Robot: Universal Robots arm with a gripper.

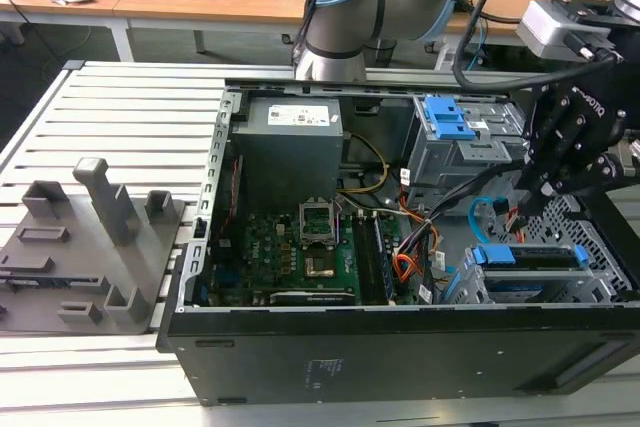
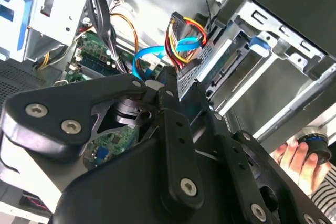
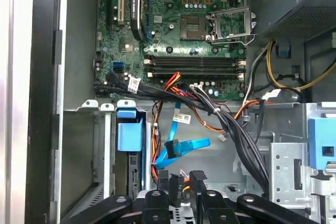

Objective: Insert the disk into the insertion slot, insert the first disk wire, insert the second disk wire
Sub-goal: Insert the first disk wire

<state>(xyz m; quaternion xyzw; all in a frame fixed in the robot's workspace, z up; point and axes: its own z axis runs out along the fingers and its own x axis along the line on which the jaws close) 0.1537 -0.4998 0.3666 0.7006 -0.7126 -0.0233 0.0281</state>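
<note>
my hand [image 3: 185, 178] hangs low inside the open computer case [image 1: 400, 357], close over the second disk wire [image 3: 185, 148], beside the disk [image 3: 129, 136] seated in the insertion slot [image 1: 466, 285], and it is part open, but i cannot tell whether it holds anything.

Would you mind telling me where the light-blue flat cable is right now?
The light-blue cable loops inside the case at the exterior view's right, between the blue-tabbed bay and the drive cage, beside the gripper.
</note>
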